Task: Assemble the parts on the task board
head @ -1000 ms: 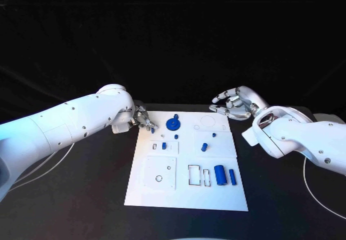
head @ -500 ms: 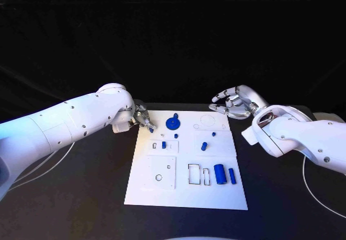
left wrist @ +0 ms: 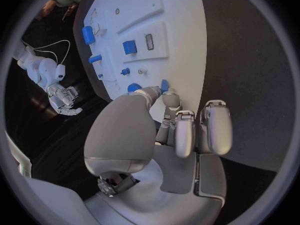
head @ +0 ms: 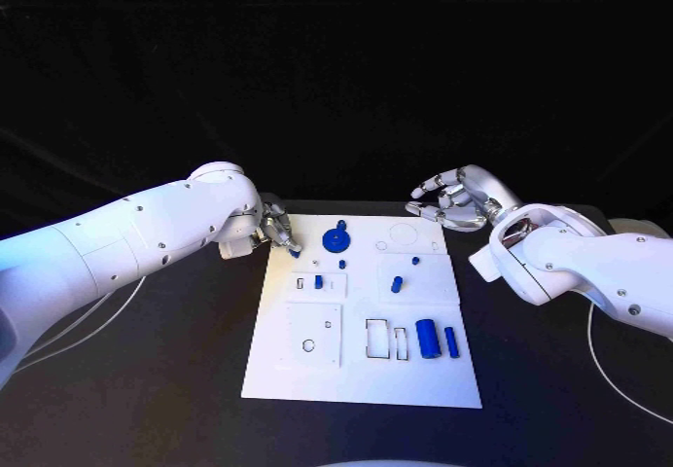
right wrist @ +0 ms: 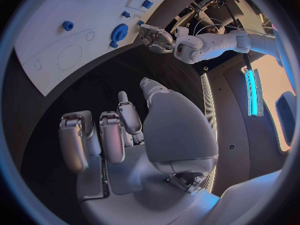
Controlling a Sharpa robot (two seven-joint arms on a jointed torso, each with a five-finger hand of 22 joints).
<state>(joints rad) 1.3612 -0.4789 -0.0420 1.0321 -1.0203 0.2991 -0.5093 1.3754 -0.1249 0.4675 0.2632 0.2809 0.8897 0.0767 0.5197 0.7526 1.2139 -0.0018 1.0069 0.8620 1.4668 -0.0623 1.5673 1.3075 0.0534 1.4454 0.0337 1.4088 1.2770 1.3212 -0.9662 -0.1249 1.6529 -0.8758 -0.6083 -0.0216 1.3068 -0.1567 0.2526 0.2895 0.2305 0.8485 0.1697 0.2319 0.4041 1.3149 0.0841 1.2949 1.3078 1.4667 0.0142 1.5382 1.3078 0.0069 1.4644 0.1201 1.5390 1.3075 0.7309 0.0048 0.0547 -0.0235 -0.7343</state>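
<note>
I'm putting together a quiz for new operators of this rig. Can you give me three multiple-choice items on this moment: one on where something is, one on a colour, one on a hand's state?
1. Where is the round blue gear-like part?
A. near the far end of the white task board
B. off the board, on the black table
C. in the right hand

2. What colour are the two upright cylinder parts at the board's near right?
A. grey
B. blue
C. red

3. What is the left hand doing?
A. lying flat on the table, away from the board
B. gripping the large gear
C. pinching a small blue piece at the board's far left edge

Answers:
1 A, the head view shows it standing on the board's far part.
2 B, both show blue.
3 C, the left wrist view shows the piece between its fingertips; the right hand hovers holding nothing.
</note>
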